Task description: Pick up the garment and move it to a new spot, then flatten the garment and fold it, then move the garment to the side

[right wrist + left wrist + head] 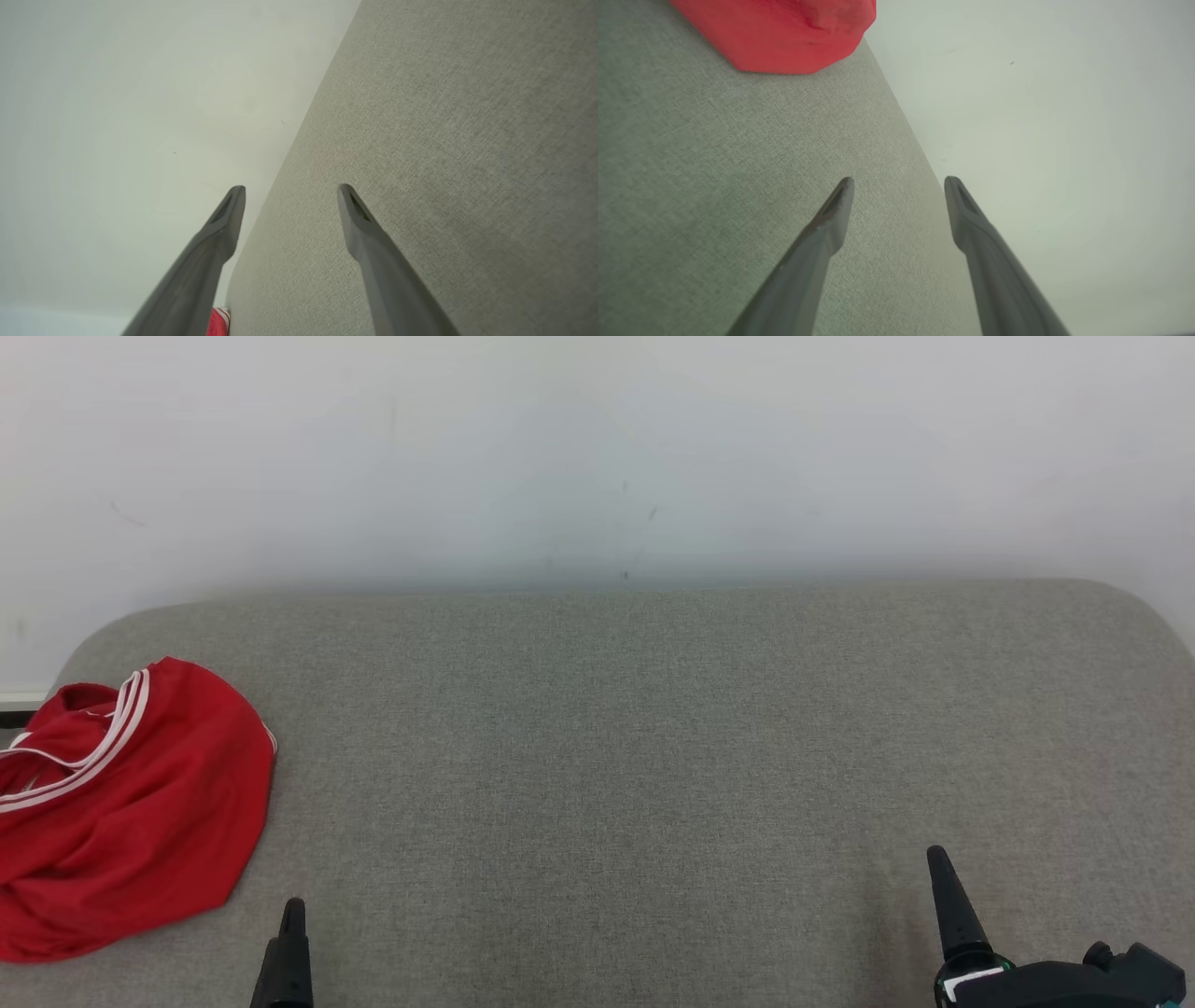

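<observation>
garment (121, 803): red with white stripes, bunched in a heap at the far left of the grey padded surface (653, 756)
left gripper (899, 179): fingers spread wide, nothing in them, near the garment but not touching it
right gripper (290, 187): wide apart too, empty, well apart from the garment
behind: plain white wall (597, 448)

The garment (140, 803) is red with white stripes, the fabric surface (653, 756) grey, the wall (597, 448) white.
</observation>
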Robot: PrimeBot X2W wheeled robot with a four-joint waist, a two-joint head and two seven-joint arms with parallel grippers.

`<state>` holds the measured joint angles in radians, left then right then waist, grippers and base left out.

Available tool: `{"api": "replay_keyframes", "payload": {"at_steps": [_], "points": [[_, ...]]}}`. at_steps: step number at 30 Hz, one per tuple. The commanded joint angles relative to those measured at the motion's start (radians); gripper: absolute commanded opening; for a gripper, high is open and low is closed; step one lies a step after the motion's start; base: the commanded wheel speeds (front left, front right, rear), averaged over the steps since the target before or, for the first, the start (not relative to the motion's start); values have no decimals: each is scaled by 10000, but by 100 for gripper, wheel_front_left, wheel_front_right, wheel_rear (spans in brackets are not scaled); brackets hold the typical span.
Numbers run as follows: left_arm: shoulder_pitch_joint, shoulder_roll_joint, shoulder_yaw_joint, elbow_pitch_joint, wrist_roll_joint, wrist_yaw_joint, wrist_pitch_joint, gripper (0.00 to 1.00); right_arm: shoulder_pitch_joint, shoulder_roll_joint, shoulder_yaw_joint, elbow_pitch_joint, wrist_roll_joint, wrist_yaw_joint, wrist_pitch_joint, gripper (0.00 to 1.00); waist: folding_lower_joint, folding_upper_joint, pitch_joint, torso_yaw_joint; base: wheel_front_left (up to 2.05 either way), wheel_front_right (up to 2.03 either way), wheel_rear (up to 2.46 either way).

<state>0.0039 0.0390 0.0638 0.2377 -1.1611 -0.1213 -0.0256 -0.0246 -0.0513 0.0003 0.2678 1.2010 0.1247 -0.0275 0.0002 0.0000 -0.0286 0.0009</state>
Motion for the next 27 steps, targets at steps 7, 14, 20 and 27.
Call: {"api": "replay_keyframes", "payload": {"at_steps": [7, 14, 20, 27], "points": [[142, 63, -239, -339, 1965, 45, -322, 100, -8, -98, 311, -205, -1564, 50, -316, 100, -2, 0, -71, 2, 0, 0, 0], [279, 94, -407, -397, 3301, 3, -563, 100, 31, -189, 577, -17, -3117, 55, -554, 100, -2, 0, -151, 7, 0, 0, 0], [364, 128, -490, -448, 4214, -24, -756, 100, 51, -159, 740, 40, -4038, 58, -742, 100, -2, 0, -212, 26, 0, 0, 0], [455, 134, -513, -514, 5067, -25, -966, 100, 103, -121, 883, 102, -4911, 61, -950, 100, -2, 0, -273, 55, 0, 0, 0]]}}
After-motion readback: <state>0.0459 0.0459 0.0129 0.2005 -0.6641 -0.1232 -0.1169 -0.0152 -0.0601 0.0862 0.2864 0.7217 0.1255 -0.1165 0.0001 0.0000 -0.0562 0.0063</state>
